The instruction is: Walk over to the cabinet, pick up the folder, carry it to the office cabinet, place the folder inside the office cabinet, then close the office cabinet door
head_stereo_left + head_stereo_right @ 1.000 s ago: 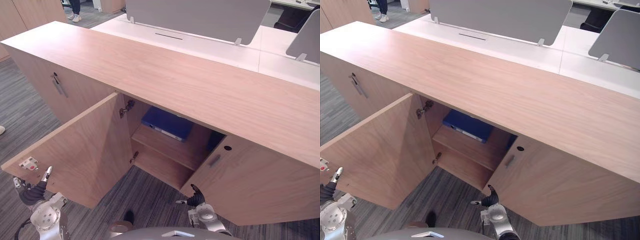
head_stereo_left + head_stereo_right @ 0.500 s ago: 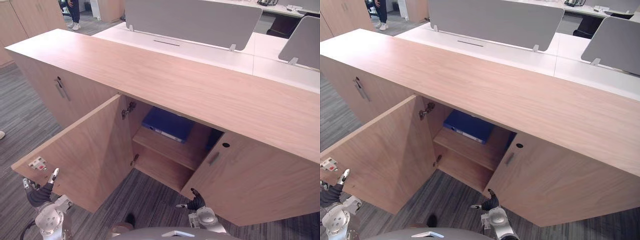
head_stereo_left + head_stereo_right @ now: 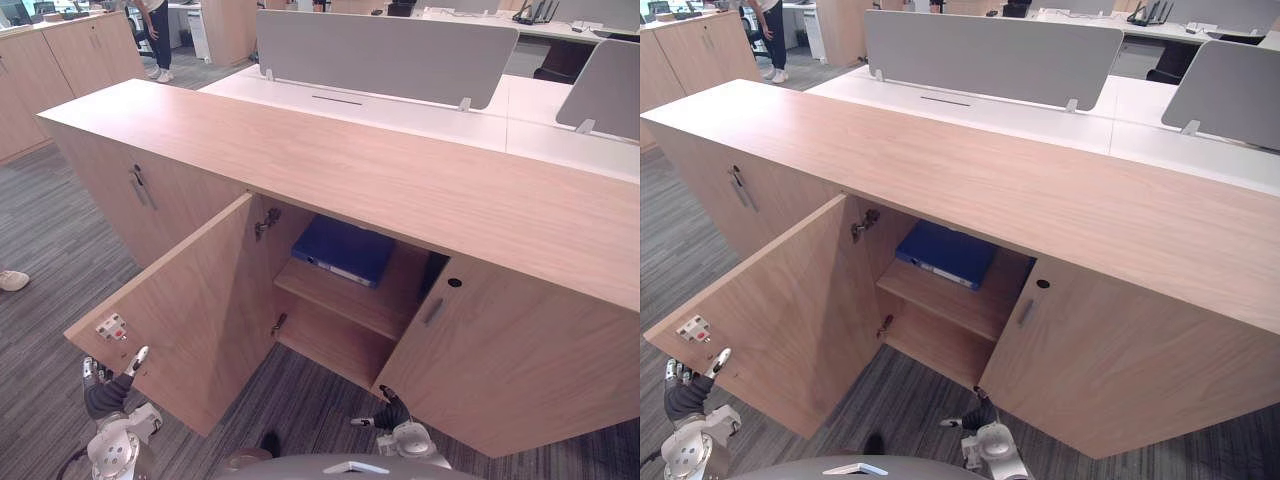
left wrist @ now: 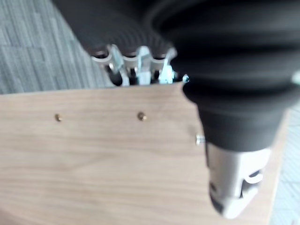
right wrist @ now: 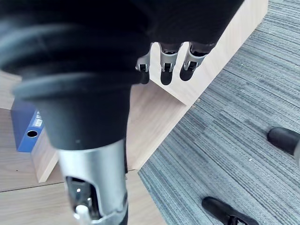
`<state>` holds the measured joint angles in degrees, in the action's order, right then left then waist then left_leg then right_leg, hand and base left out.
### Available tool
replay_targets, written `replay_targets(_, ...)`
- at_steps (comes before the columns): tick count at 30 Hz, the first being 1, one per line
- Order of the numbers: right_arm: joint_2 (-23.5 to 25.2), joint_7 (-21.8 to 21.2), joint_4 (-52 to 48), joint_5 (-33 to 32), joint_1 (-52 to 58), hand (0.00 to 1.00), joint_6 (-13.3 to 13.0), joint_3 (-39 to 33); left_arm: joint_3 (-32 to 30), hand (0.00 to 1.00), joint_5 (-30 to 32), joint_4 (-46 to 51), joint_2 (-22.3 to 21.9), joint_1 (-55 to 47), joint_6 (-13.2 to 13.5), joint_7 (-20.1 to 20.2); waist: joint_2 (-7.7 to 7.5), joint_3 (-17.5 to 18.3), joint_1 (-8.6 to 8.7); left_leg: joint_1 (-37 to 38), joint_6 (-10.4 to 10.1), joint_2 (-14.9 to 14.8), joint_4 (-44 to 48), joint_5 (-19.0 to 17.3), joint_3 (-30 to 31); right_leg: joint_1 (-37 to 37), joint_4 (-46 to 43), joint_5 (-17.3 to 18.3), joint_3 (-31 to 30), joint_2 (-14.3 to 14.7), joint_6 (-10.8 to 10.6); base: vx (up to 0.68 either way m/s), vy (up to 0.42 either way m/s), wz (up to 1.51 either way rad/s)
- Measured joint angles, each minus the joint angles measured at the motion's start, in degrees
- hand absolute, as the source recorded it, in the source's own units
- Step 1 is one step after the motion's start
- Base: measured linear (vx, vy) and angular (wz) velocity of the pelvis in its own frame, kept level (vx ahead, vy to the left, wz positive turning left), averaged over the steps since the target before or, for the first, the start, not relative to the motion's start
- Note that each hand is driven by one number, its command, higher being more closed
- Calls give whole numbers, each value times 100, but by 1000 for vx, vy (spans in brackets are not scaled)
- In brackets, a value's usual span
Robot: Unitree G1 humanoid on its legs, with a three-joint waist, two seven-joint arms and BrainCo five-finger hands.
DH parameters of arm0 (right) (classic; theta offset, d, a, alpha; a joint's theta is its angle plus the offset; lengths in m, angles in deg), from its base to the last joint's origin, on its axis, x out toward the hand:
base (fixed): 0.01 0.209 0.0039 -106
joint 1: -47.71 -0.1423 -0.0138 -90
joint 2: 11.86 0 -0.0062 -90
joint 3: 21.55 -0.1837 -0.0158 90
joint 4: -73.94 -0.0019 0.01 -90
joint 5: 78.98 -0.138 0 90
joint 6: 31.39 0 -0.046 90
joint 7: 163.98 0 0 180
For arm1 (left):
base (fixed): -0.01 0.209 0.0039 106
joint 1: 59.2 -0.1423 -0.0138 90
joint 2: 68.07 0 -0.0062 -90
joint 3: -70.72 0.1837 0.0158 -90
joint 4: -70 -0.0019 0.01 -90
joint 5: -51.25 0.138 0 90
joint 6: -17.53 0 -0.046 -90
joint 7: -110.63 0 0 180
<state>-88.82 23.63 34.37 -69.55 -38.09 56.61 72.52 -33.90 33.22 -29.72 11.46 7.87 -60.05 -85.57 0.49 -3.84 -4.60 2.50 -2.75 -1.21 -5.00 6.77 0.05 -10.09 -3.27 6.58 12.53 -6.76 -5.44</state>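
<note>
1. Office cabinet (image 3: 400,180): a long wooden unit running from the upper left to the right edge of the left eye view. Its left door (image 3: 190,310) stands wide open, swung toward the lower left. The adjoining right door (image 3: 510,370) is shut, and its handle (image 3: 432,312) sits near its upper left corner.

2. Folder (image 3: 345,250): blue, lying flat on the upper shelf (image 3: 350,300) inside the open compartment at frame centre. Neither hand touches it.

3. Left hand (image 3: 108,392): at the lower left, just below the free outer corner of the open door. Its fingers are extended upward and spread, and it grasps nothing. The left wrist view shows the door panel directly beside this hand.

4. Right hand (image 3: 393,412): at the bottom centre, low above the grey carpet (image 3: 50,230) in front of the shut door. Its fingers (image 5: 161,65) are relaxed and empty.

5. Background: grey desk screens (image 3: 385,45) stand behind the cabinet. A person (image 3: 158,35) stands at the upper left.
</note>
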Motion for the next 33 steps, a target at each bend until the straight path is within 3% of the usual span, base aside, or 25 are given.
replay_targets(11, -47, -3, -257, 0, 234, 0, -12, -206, 417, 0, -94, -20, -1, -137, -167, 101, 190, 24, 115, -391, -5, 37, 1, -3, -30, 513, -179, 2, -274, 4, 1, -15, 7, 0)
replay_targets(13, -39, -3, -261, 0, 256, 0, -11, -235, 532, 0, -92, -20, 18, -198, -188, 195, 190, 22, 171, -439, -58, 67, 1, -45, -72, 568, -169, 4, -329, -29, 5, -7, 55, -4)
replay_targets(14, -31, -4, -266, 0, 297, 0, -17, -249, 624, 0, -92, -90, 68, -203, -228, 304, 89, -4, 181, -470, -37, 127, 52, -119, -223, 640, -154, 7, -411, -140, 21, 22, 95, -16)
replay_targets(15, -62, -4, -279, 0, 310, 0, -22, -258, 688, 0, -86, -154, 55, -204, -250, 380, 127, 1, 182, -468, 102, 149, 127, -81, -285, 652, -156, -11, -423, -172, 28, 55, 88, -30)
replay_targets(16, -152, -3, -326, 0, 347, 0, -29, -260, 834, 0, -107, -323, 18, -267, -315, 485, 282, 65, 216, -386, 92, 143, 14, -83, -373, 640, -120, -32, -484, -134, 26, 67, 68, -20)
replay_targets(18, -210, -7, -353, 1, 362, 0, -29, -280, 1226, 0, -94, -347, 130, -299, -382, 698, 270, 80, 339, -421, 31, 214, 11, -130, -476, 674, -113, -22, -587, -192, 40, 32, 109, 0)
replay_targets(19, -87, -12, -333, 2, 366, 0, -31, -306, 1451, 0, -70, -339, 201, -359, -391, 861, 29, 93, 462, -514, -104, 357, 120, -296, -543, 803, -108, 11, -676, -444, 94, 39, 170, -18)
replay_targets(20, -51, -6, -399, 2, 415, 0, -36, -359, 1632, 0, -24, -323, 162, -502, -377, 951, 67, 124, 424, -599, 355, 357, 728, -210, -633, 922, -163, -18, -751, -470, 56, 68, 115, -39)
replay_targets(21, -162, -22, -496, 2, 459, 0, -41, -357, 1735, 0, -11, -289, 81, -629, -370, 965, 240, 165, 427, -417, 108, 169, 622, -557, -631, 934, -128, -42, -776, -353, 54, 103, 89, -43)
replay_targets(26, -93, -8, -564, -10, 465, 0, -48, -522, 2099, 0, 31, -314, 156, -611, -445, 1161, 160, 175, 672, -254, 19, 361, 47, -419, -815, 1192, -265, -112, -1056, -446, 37, -20, 45, -10)
replay_targets(29, -86, -1, -698, -18, 484, 0, -59, -527, 2282, 0, 70, -314, 141, -593, -490, 1174, 185, 150, 853, -267, -78, 298, 13, -488, -976, 1246, -174, -83, -1064, -417, 215, -67, 12, -32)
replay_targets(30, -49, -1, -678, -12, 495, 0, -58, -526, 2404, 0, 97, -314, 176, -538, -511, 1198, 108, 162, 914, -316, -55, 326, 159, -519, -1087, 1310, -76, -97, -1187, -539, 405, -27, 68, -69)
replay_targets(31, -57, -1, -722, -59, 526, 0, -94, -532, 2603, 0, 194, -312, 119, -464, -520, 1247, 173, 158, 901, -495, 257, 227, 922, -773, -1127, 1425, 59, -174, -1290, -445, 453, 34, 71, -75)
replay_targets(32, -119, -3, -809, -49, 534, 0, -97, -542, 2661, 0, 195, -298, 90, -467, -507, 1256, 334, 174, 904, -478, 182, 109, 837, -953, -1130, 1408, 92, -212, -1282, -308, 401, 36, 69, -86)
replay_targets(33, -199, -10, -822, -70, 471, 0, -83, -546, 2757, 0, 198, -327, 75, -349, -520, 1307, 469, 150, 960, -471, 189, 25, 653, -869, -1360, 1574, -116, -253, -1327, -245, 295, 8, 19, -51)
